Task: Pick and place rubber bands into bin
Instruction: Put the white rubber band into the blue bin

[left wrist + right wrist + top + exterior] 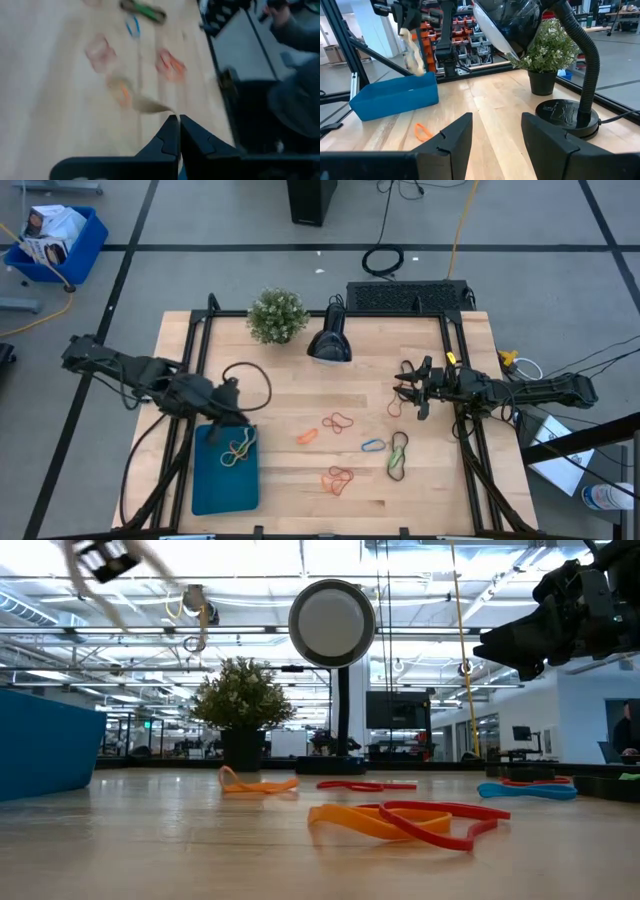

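**Left claw holds a tan band above the bin**

The left gripper (406, 22), pinched tight on a tan rubber band (413, 52), hangs over the teal bin (213, 485), where more bands (238, 448) lie. The right gripper (496, 131) waits with fingers spread, empty, at the table's right side. Between them, loose bands (340, 421) in orange, red, blue and green dot the wood. Farther back stand a lamp (329, 342) and potted plant (277, 315).

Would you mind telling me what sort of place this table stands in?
Probably a robotics lab or workshop in a big open hall: exposed ceiling beams and lights overhead, shelves of red parts bins behind, and cables lying on the grey floor.
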Robot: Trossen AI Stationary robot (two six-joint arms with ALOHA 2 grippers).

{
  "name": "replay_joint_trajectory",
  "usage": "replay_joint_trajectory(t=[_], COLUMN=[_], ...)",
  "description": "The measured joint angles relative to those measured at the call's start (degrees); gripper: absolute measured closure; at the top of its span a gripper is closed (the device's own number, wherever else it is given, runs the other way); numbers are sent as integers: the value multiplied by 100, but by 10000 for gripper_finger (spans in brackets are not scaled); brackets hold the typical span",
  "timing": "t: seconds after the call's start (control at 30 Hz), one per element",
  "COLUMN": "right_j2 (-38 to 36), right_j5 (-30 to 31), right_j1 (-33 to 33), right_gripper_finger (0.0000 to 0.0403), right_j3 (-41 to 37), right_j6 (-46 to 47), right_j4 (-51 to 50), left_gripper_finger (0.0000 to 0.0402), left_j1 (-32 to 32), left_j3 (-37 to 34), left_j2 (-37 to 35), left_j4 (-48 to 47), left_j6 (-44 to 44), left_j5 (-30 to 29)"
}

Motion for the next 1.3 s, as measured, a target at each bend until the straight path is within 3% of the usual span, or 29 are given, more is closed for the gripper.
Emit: replay_joint_trajectory(t=[0.2,0.37,0.57,1.03,1.3], right_j2=[-1,-1,0,-1,-1], right_j5=[5,10,10,3,1], right_j1=[0,2,2,0,1], right_gripper_finger=[238,238,238,238,238], right_j3=[0,0,0,0,0], right_j6=[5,0,-12,-17,-17], right_j4=[0,2,28,20,4], left_gripper_finger=[384,395,387,395,370], left_j1=[-459,-701,-840,-835,-835], left_j3=[0,0,0,0,0], left_j2=[-107,99,609,2077,2453], left_j4=[-815,-1058,-1081,-1259,-1184], left_j6=[-1385,-2184,-2120,-2040,-2188], left_j5=[302,93,-332,-136,-157])
